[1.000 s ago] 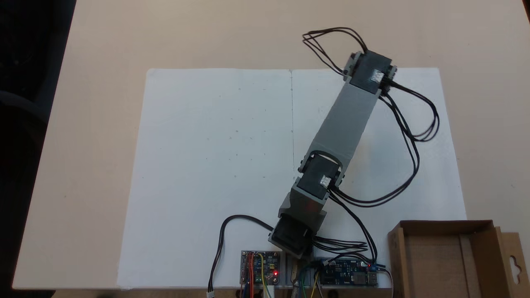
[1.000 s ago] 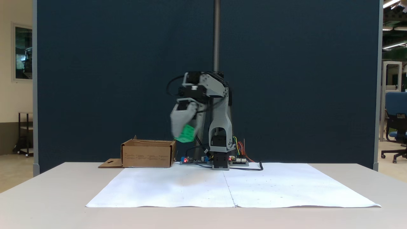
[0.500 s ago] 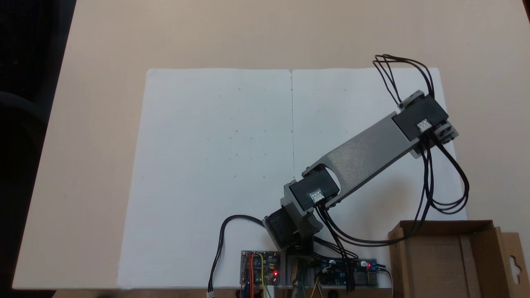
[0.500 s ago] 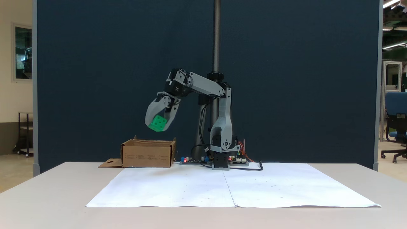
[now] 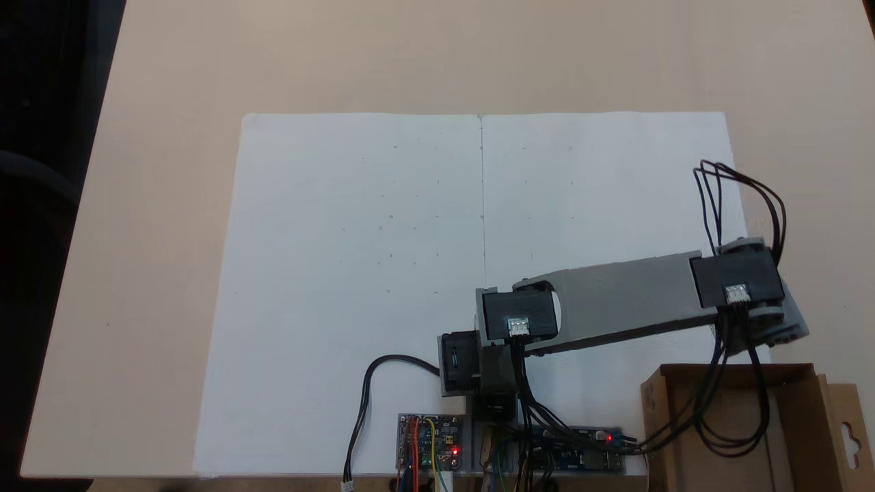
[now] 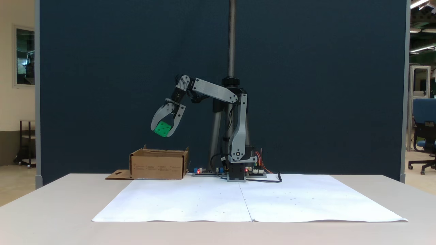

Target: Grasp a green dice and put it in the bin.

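- I see the green dice [image 6: 162,129] up in the air, pinched between the two grey jaws of the tool [image 6: 164,130] — one face with dark pips is turned toward the side-on fixed view.
- The tool is closed on the dice and points down and a little to the left in that view; the dice is tilted, not level.
- Straight below and well apart sits the bin [image 6: 159,165], a brown cardboard box with its top open; the dice hangs above its middle, clear of the rim.
- In the top-down fixed view the bin [image 5: 800,424] is at the lower right corner, and the arm [image 5: 622,301] reaches to the right, its black wrist motor just short of the bin's far wall — the dice itself is hidden under the arm there.
- Black cables [image 5: 731,410] droop from the wrist across the bin's opening.
- The bin stands on the bench [image 6: 51,204], just beside the white paper sheet [image 6: 204,200], with a flat hang-hole flap [image 6: 117,174] lying at its left.
- Circuit boards [image 5: 431,441] with red lights sit by the arm's base.
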Action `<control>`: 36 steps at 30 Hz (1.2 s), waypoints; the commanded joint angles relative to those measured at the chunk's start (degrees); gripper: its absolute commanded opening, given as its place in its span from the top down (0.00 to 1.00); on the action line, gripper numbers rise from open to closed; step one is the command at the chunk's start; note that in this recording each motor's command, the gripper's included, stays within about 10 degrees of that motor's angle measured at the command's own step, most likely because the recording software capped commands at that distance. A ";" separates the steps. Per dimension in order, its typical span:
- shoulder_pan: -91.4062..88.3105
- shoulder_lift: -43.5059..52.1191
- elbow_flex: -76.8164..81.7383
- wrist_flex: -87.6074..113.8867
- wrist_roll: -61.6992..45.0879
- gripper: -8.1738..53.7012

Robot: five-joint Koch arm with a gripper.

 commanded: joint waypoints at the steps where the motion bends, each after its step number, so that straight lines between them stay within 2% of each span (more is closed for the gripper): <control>1: 3.69 -0.35 -1.49 -3.60 -5.54 0.68; 14: 18.54 -12.66 -1.49 -8.35 -14.94 0.68; 21: 18.72 -14.41 -1.49 -8.26 -15.38 0.68; 23: 18.90 -15.47 -1.49 -7.82 -15.29 0.35; 24: 18.90 -16.08 -1.49 -7.82 -15.29 0.33; 27: 18.90 -16.52 -1.49 -8.17 -15.29 0.14; 28: 18.90 -16.52 -1.49 -8.35 -15.29 0.10; 36: 17.67 -15.03 -1.58 -9.84 -14.24 0.16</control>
